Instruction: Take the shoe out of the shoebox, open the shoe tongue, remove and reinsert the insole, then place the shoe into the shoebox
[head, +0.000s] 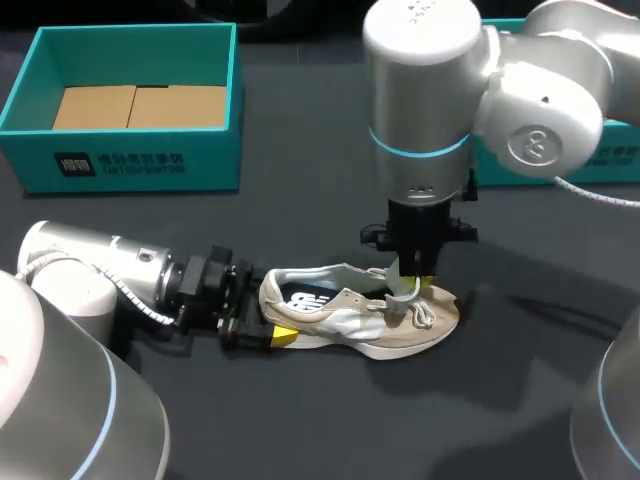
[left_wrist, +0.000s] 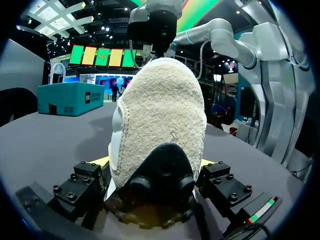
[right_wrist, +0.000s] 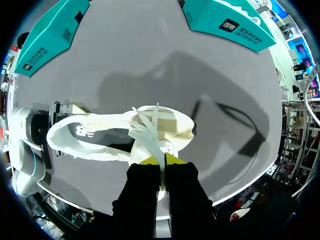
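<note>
Head view: the beige and white shoe (head: 345, 318) lies on its sole on the dark desk (head: 300, 420), about midway between the left and right edges and well out from the far edge. Its heel points to the left edge and its toe to the right. A dark insole (head: 305, 297) shows inside the opening.

The left claw (head: 268, 318) comes in low and level from the left side and pinches the heel. One yellow tip shows against the near side of the heel. In the left wrist view the heel of the shoe (left_wrist: 160, 115) fills the space between the fingers of the left claw (left_wrist: 155, 163), which stand on either side and press against it.

The right claw (head: 412, 285) hangs straight down over the front of the shoe, its arm entering from the far right corner. In the right wrist view the yellow tips of the right claw (right_wrist: 161, 159) are pressed together on the white tongue (right_wrist: 150, 131) drawn up from the shoe (right_wrist: 100, 132).

The teal shoebox (head: 215, 165) stands open at the far left of the desk, well apart from the shoe, with a brown cardboard insert (head: 140, 105) on its floor. A second teal box (head: 615, 160) sits at the far right, partly behind the right arm.
</note>
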